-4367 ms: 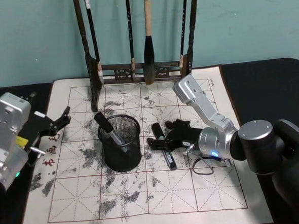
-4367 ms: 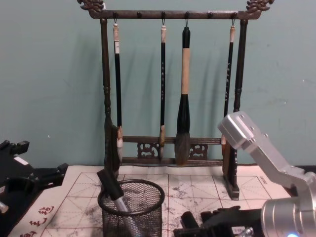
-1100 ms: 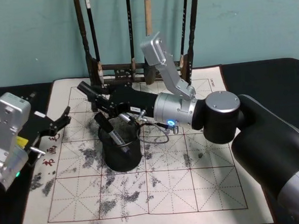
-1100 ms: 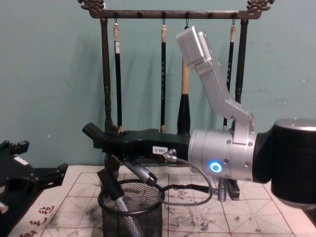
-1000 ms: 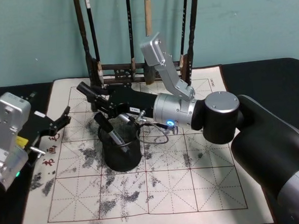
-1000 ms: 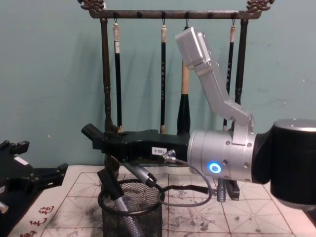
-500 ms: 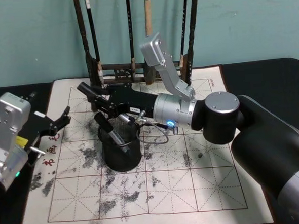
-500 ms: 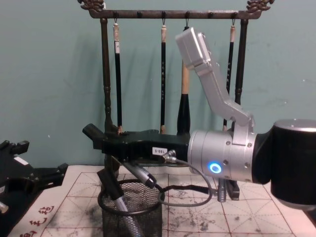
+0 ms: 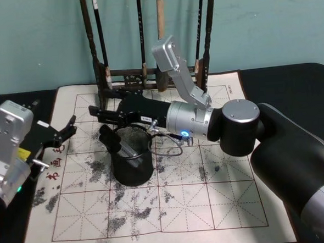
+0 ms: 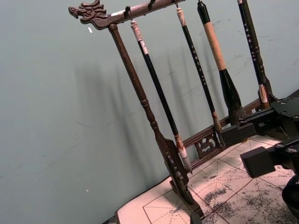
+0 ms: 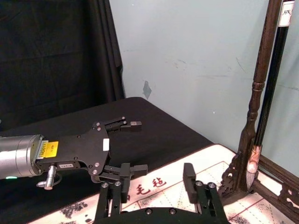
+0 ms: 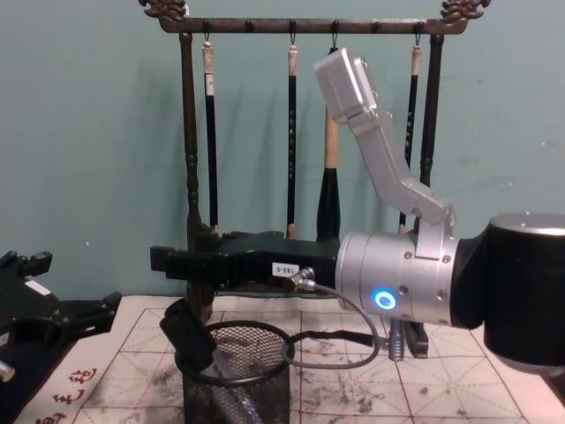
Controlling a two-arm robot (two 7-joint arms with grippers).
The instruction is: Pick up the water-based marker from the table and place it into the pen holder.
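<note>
Markers [image 9: 115, 143] lean inside the black mesh pen holder [image 9: 132, 170], caps over its rim. Right gripper [image 9: 98, 116] hovers above them, fingers spread and empty. Left gripper [image 9: 67, 128] rests spread at the mat's [image 9: 184, 208] left edge.

Head view looked down over calligraphy mat [image 9: 156, 210]. Chest view sat low, faced brush rack [image 12: 305, 26] head-on, close. Left wrist view looked up at same rack, tilted. Right wrist view faced left gripper [image 11: 128, 144] across mat.
</note>
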